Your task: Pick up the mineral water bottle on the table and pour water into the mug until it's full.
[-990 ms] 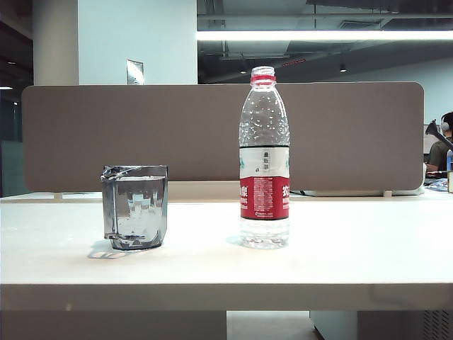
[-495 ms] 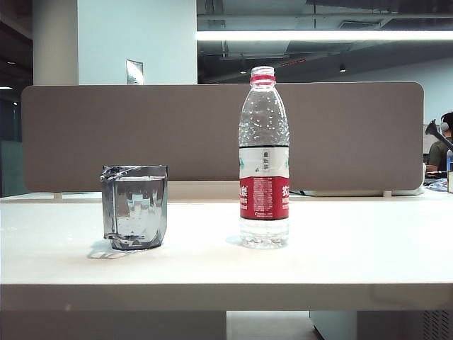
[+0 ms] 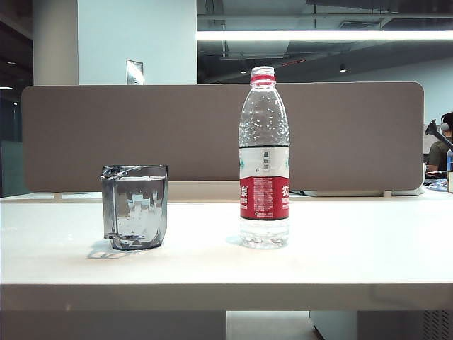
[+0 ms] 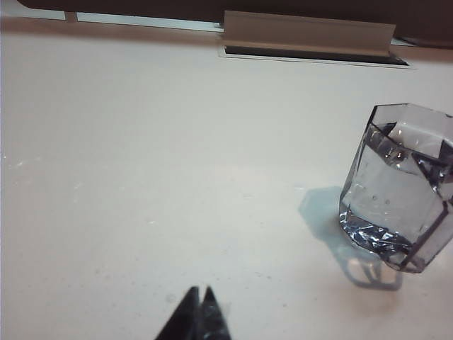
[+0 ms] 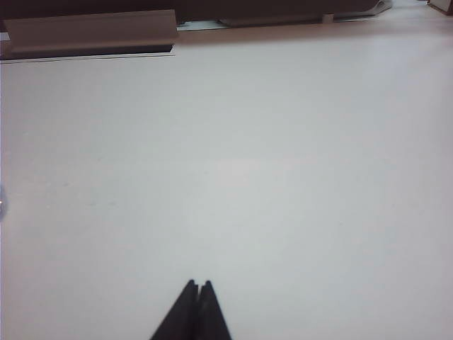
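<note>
White desk (image 3: 340,255) carries the mineral water bottle (image 3: 264,159) upright, right of the water-filled mug (image 3: 134,207), both unmoved since before. Left end effector (image 4: 200,297) and right end effector (image 5: 199,285) hover above the desk, fingertips pressed together, empty.

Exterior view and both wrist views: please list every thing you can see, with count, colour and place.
mineral water bottle: one, clear with red-and-white label, upright on the table, right of the mug, no cap visible.
mug: one, smoky grey, upright, left of the bottle, apart from it; water inside.
table: one, white, under both.
divider panel: one, brown-grey, behind the table.
person: one, partly visible at the far right of the background.
left gripper: one, black, shut, above bare table near the mug.
right gripper: one, black, shut, above bare table.
</note>
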`<action>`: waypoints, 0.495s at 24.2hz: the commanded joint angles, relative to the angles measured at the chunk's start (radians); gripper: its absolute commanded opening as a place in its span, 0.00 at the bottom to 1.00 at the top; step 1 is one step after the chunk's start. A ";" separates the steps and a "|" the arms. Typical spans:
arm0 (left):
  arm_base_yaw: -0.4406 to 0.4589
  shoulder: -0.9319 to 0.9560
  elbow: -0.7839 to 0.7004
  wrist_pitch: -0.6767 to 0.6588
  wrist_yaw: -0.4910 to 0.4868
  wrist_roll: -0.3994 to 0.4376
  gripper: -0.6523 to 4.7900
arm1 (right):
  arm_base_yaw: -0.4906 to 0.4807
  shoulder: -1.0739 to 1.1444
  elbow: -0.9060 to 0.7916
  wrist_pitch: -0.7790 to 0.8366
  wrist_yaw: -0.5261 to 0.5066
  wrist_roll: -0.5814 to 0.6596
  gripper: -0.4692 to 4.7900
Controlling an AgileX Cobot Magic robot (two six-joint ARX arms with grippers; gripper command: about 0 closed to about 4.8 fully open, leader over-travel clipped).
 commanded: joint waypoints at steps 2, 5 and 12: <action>0.004 0.001 0.002 -0.008 0.027 -0.005 0.11 | -0.001 -0.001 -0.007 0.011 0.000 -0.003 0.08; 0.004 0.001 0.002 -0.003 0.073 -0.005 0.11 | -0.001 -0.001 -0.007 0.011 0.000 -0.003 0.08; 0.072 0.001 0.002 0.007 0.154 -0.016 0.11 | -0.001 -0.001 -0.007 0.011 0.000 -0.003 0.08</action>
